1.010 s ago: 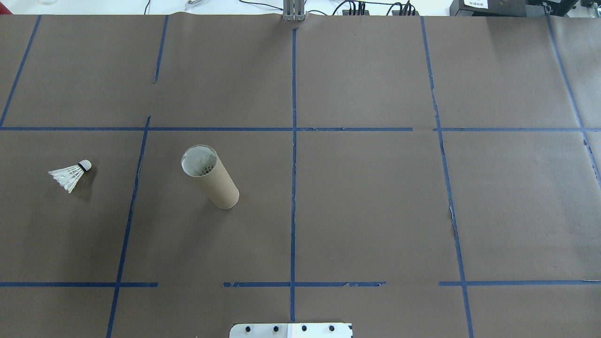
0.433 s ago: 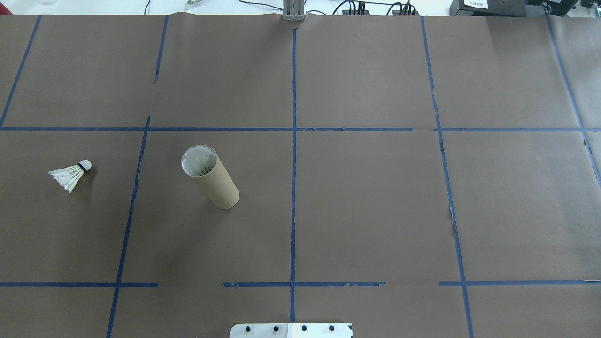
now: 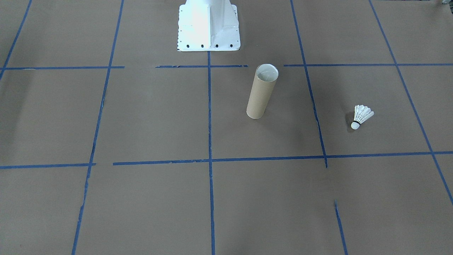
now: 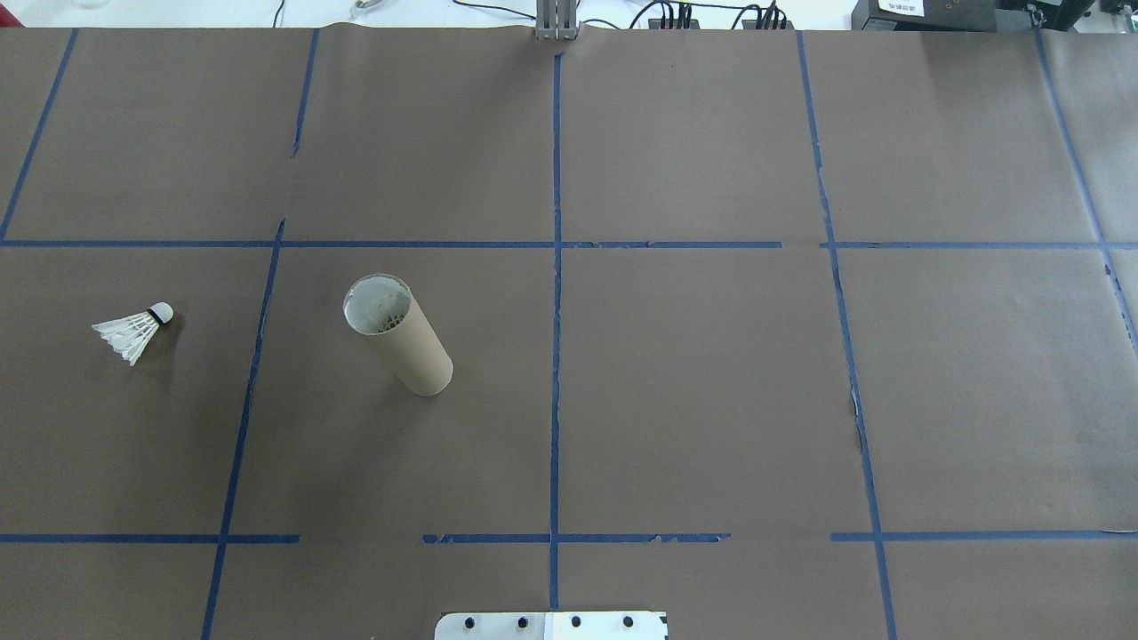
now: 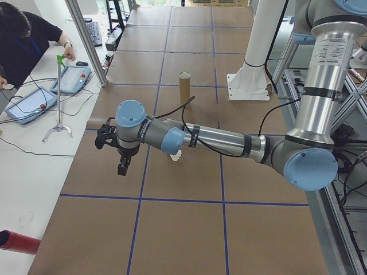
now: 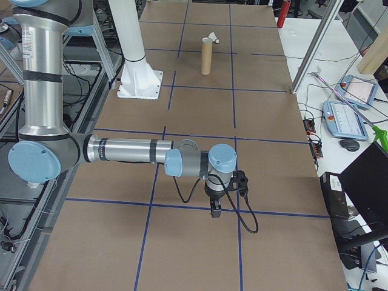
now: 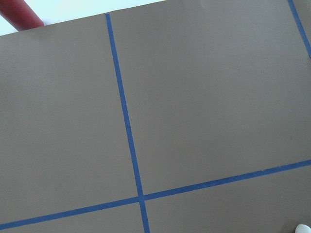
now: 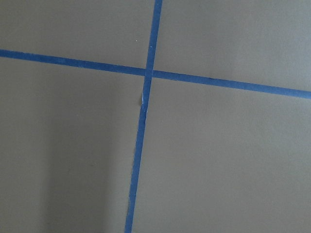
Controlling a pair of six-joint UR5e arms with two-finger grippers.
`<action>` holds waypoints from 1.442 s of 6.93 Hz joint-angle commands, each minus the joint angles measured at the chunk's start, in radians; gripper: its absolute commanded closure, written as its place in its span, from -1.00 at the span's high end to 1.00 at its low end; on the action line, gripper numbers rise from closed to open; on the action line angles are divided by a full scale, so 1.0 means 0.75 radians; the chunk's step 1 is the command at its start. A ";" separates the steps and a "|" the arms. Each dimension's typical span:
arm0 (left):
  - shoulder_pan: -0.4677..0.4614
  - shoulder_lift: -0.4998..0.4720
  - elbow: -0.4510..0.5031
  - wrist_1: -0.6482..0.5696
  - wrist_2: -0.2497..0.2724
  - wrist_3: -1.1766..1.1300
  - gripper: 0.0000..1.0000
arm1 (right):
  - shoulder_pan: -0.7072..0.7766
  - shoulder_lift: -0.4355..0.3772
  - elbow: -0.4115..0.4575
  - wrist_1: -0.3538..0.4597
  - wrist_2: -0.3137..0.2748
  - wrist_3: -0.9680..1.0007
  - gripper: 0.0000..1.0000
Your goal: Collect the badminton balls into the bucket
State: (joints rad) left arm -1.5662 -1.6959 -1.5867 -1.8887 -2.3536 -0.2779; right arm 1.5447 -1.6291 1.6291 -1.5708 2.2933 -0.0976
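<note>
Currently the white feather shuttlecock (image 4: 133, 332) lies left of the upright tan cardboard tube (image 4: 398, 336), uncollected; whether either gripper's fingers are open cannot be told.

The small white feather shuttlecock (image 5: 177, 156) is mostly hidden behind the near left arm (image 5: 212, 138) in the left side view. Whether either gripper's jaws are open cannot be told. The white metal pedestal base (image 4: 551, 625) is cut off by the overhead view's bottom edge.
</note>
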 commanded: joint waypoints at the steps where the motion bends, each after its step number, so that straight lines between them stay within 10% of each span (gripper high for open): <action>1: 0.045 0.087 0.114 -0.462 0.015 -0.297 1.00 | 0.000 0.000 0.000 0.000 0.000 0.001 1.00; 3: 0.185 0.105 0.119 -0.620 0.031 -0.709 1.00 | 0.000 0.000 0.000 0.000 0.000 0.001 1.00; 5: 0.483 0.191 0.125 -1.102 0.239 -1.279 1.00 | 0.000 0.000 0.000 0.000 0.000 0.001 1.00; 7: 0.601 0.236 0.123 -1.275 0.250 -1.569 1.00 | 0.000 0.000 0.000 0.000 0.000 0.001 1.00; 10: 0.907 0.365 0.128 -1.569 0.505 -1.950 1.00 | 0.000 0.000 0.000 0.000 0.000 0.001 1.00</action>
State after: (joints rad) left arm -0.9886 -1.4579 -1.4926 -2.9888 -2.0591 -1.6266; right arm 1.5447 -1.6291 1.6291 -1.5708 2.2933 -0.0966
